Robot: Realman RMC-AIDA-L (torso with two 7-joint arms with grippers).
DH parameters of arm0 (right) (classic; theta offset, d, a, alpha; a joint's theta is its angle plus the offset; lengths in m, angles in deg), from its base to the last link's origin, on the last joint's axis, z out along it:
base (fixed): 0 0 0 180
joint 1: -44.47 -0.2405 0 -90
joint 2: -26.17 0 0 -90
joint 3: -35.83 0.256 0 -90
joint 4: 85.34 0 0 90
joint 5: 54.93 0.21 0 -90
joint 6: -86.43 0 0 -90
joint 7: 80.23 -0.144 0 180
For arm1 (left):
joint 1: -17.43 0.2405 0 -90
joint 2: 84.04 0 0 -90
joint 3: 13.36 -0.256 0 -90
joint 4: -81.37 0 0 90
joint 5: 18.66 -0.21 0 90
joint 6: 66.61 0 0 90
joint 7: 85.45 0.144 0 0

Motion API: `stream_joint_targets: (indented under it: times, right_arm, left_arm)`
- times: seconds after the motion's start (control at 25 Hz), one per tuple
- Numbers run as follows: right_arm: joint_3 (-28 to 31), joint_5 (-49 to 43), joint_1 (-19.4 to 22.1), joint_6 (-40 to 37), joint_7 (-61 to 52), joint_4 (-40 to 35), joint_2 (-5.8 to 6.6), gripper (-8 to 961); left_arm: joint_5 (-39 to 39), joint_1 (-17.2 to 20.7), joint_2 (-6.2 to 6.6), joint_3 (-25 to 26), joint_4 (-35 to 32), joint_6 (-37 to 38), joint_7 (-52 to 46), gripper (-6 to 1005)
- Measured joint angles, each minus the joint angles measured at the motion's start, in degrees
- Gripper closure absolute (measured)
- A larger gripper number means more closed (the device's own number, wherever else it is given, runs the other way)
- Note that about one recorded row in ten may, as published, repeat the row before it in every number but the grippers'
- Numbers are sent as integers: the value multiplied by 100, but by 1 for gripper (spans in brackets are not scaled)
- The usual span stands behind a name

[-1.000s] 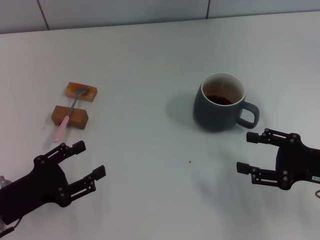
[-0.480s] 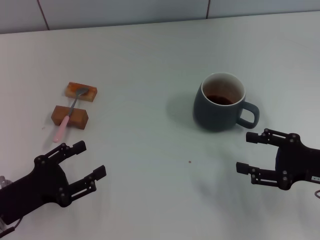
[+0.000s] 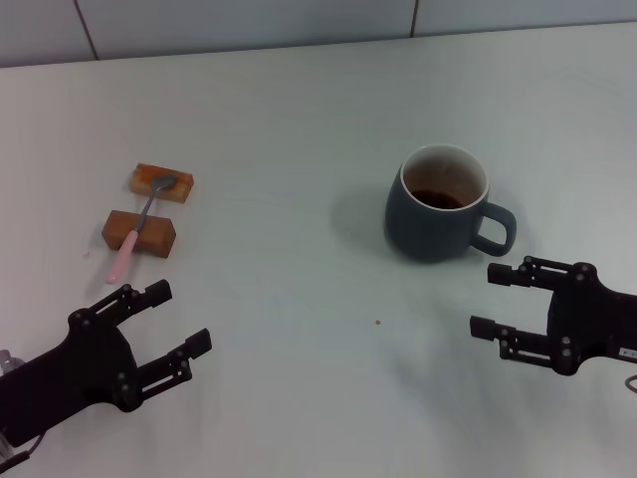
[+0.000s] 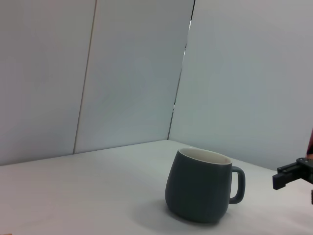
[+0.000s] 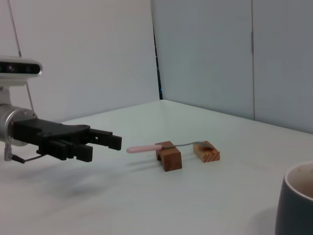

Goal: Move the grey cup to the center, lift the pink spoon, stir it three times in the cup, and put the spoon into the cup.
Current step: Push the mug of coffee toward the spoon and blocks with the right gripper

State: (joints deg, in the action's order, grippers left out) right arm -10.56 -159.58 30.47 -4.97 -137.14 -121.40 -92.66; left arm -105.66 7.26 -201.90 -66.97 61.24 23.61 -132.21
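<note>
Jaws open on both grippers; grey cup (image 3: 438, 207) holds dark liquid

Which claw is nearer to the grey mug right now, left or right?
Right. The right claw is open just in front of the grey mug, near its handle. The left claw, also open, hovers far across the table, nearer the pink spoon.

No text, label, brand, number or sign can be read on anything in these views.
</note>
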Motion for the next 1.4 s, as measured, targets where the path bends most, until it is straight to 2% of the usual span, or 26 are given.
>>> stream_joint_targets:
  times: [0.44, 0.68, 0.88, 1.08, 1.4]
  right_arm:
    - [297, 50, -89, 32, -167, 31, -15, 445]
    - [411, 105, -79, -2, -73, 31, -29, 689]
    - [629, 925, 82, -122, 473, 70, -28, 865]
    - [815, 1670, 214, 283, 1378, 17, -58, 865]
    - [737, 1729, 0, 1548, 2521, -249, -51, 866]
  left_arm:
    - [8, -21, -9, 0, 0, -13, 0, 202]
    - [8, -20, -9, 0, 0, -14, 0, 202]
    - [8, -28, -9, 3, 0, -13, 0, 202]
    - [8, -37, -8, 49, 0, -13, 0, 202]
    - [8, -48, -8, 53, 0, -22, -56, 202]
